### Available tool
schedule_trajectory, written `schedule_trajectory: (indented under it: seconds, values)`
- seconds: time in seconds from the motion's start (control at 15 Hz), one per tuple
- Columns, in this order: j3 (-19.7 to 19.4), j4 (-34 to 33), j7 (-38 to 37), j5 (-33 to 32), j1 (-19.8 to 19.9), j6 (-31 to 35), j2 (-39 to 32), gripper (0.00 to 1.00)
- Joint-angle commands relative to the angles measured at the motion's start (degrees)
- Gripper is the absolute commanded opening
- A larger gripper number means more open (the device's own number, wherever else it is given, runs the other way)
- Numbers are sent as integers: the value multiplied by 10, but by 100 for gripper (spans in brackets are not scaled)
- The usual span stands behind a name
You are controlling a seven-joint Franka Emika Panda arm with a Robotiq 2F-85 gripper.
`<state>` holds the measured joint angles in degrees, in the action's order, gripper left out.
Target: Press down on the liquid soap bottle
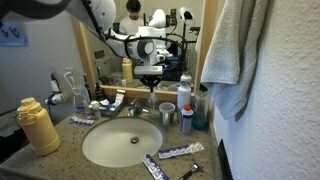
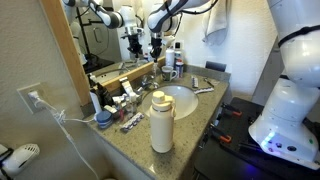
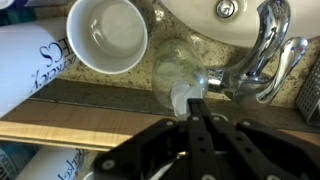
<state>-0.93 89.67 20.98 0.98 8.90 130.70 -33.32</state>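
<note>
Wrist view, nearest first: tool (image 3: 193, 102) is clenched, fingers pressed together, and we see nothing between them. Its tips sit right over the pump head of the liquid soap bottle (image 3: 176, 72), a clear bottle seen from the top. We can't confirm contact from here.

The bottle stands on the back edge of the sink (image 3: 205, 22), between the faucet (image 3: 265, 55) and a white cup (image 3: 107, 35). The cup is upright, mouth up, just beside the bottle. A white labelled bottle (image 3: 25, 65) stands past the cup, farther from the sink.

Only the exterior views give the wider layout:
- A yellow bottle (image 1: 37, 127) stands on the counter (image 1: 45, 165) on the front side of the sink, well apart from the soap bottle.
- A blister pack (image 1: 176, 153) lies at the sink's front rim.
- Behind the sink, the tool (image 1: 151, 80) hangs over the soap bottle (image 1: 152, 98), beside the faucet (image 1: 138, 108).
- A towel (image 1: 235, 50) hangs to one side, above the counter.
- The mirror (image 1: 120, 35) is behind everything.

In an exterior view the yellow bottle (image 2: 161, 122) is in the foreground and covers part of the sink rim (image 2: 185, 92). The tool (image 2: 155, 50) is small and far behind it, so we can't read the finger gap or the soap bottle there.
</note>
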Motion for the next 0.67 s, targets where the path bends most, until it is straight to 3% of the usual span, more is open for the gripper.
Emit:
schedule_trajectory:
  seconds: [0.0, 0.6]
  values:
    - [3, 51, -18, -5, -4, 25, 6, 0]
    - [0, 102, -24, -10, -11, 58, 30, 0]
